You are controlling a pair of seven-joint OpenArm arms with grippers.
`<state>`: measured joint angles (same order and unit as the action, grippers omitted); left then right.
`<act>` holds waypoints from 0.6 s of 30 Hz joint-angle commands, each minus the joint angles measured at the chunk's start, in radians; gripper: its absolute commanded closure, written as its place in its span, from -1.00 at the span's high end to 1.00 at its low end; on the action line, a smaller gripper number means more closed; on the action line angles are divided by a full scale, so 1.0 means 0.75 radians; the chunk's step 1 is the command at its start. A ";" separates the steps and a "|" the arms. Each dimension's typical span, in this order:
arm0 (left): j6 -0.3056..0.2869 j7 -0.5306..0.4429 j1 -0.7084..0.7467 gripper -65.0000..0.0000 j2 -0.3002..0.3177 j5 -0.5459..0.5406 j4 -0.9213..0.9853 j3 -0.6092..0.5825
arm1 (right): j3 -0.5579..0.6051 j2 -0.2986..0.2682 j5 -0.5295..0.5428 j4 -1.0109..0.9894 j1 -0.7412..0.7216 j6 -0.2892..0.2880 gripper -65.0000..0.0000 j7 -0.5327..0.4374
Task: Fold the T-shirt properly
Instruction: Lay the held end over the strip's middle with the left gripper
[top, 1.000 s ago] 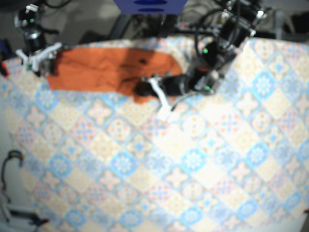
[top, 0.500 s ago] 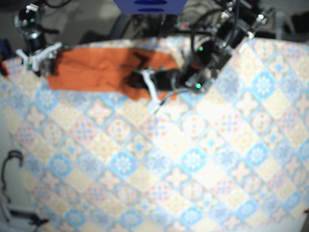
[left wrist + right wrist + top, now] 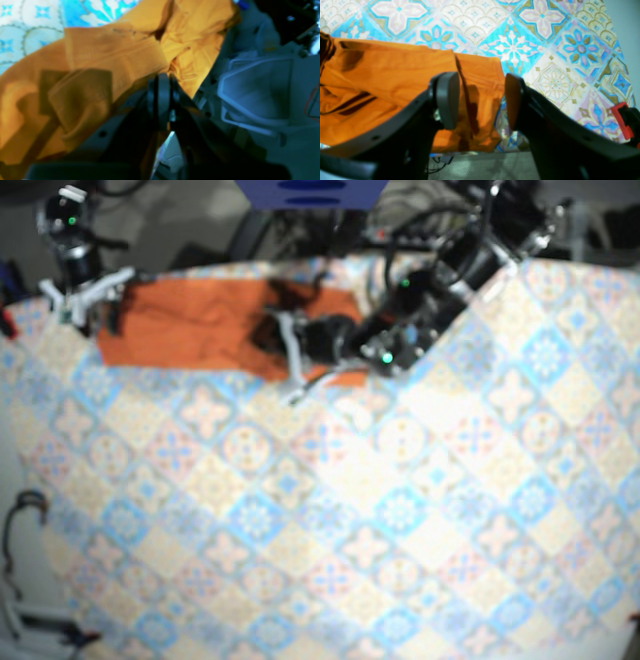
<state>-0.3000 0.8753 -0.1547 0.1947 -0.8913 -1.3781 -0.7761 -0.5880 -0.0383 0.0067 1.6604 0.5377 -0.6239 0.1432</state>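
Left gripper (image 3: pixel 163 100) clenched on the orange T-shirt (image 3: pixel 112 62): I'd carry the fold low and flat, while my right gripper (image 3: pixel 481 100), jaws apart, hangs above the far edge.

My right gripper (image 3: pixel 481 100) hangs with its jaws apart and nothing between the pads, over a corner of the T-shirt (image 3: pixel 395 82) at the table edge. Bare tablecloth (image 3: pixel 545 50) lies open to one side, and the drop off the table is just below. My left gripper (image 3: pixel 162 82) is pressed closed on bunched cloth, hemmed in by heaped folds on one side and blurred pale clutter (image 3: pixel 257 95) close on the other. From above, the whole near stretch of the table is flat, open cloth, and only my left arm (image 3: pixel 430 300) lies across the shirt's far end.
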 commanded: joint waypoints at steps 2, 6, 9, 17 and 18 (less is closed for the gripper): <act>-0.018 0.016 -0.020 -1.00 -0.025 0.027 -0.019 -0.020 | -0.009 -0.013 0.021 0.017 0.008 0.004 -0.12 -0.032; -0.018 0.014 -0.032 -1.00 -0.025 0.087 -0.021 -0.122 | -0.009 -0.013 0.021 0.017 0.008 0.004 -0.12 -0.032; -0.018 0.014 -0.061 -1.00 -0.038 0.095 -0.019 -0.165 | -0.011 0.005 0.021 0.017 0.008 0.004 -0.12 -0.032; -0.020 0.012 -0.153 -1.00 -0.042 0.095 -0.001 -0.349 | -0.009 0.013 0.021 0.017 0.008 0.004 -0.12 -0.032; -0.022 0.010 -0.167 -1.00 -0.044 0.095 0.005 -0.376 | -0.009 0.013 0.021 0.017 0.006 0.004 -0.12 -0.032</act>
<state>-0.3103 0.8993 -0.2611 0.1707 -0.8070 -1.3617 -1.0626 -0.5900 -0.0193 0.0063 1.6604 0.5377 -0.6235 0.1432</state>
